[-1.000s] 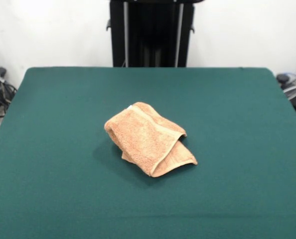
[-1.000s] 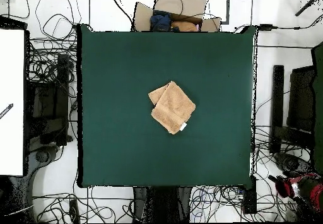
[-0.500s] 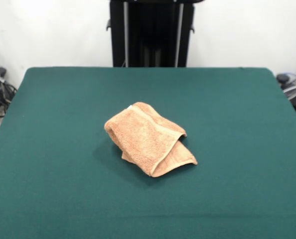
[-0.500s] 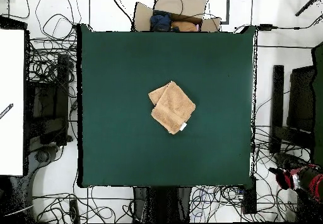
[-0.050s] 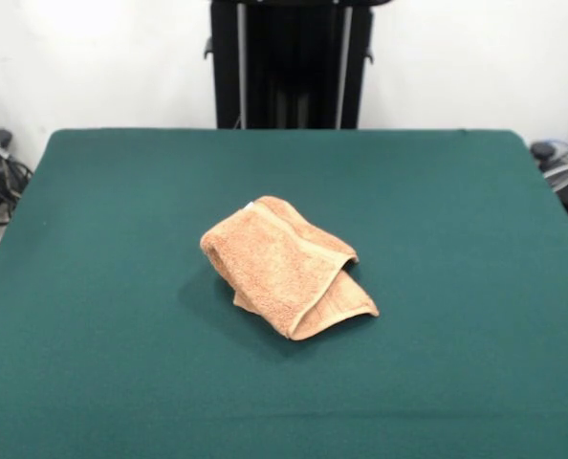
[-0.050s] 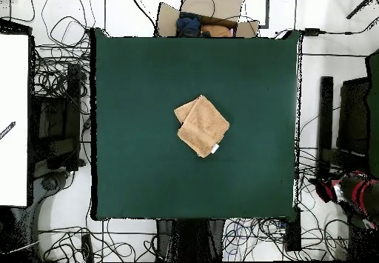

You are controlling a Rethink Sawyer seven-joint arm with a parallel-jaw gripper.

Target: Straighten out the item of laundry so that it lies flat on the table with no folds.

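Note:
The item of laundry (image 5: 284, 268), a peach-orange terry towel, lies folded over itself in a rumpled bundle near the middle of the table (image 5: 121, 210). From overhead the item of laundry (image 6: 202, 126) reads as a tilted, doubled-up diamond with a white tag (image 6: 215, 149) at its lower corner, on the dark green table (image 6: 133, 75). My gripper (image 6: 324, 192) shows only in the overhead view, at the end of the red and black arm, off the table's right edge and far from the towel. It does not appear in the front view.
A cardboard box (image 6: 203, 15) with clothes in it sits past the table's top edge in the overhead view. Cables cover the floor on all sides. A white panel (image 6: 13, 119) stands at the left and dark equipment (image 6: 348, 123) at the right.
In the overhead view the red and black arm end has moved up the picture along the table's right side. The towel has not moved.

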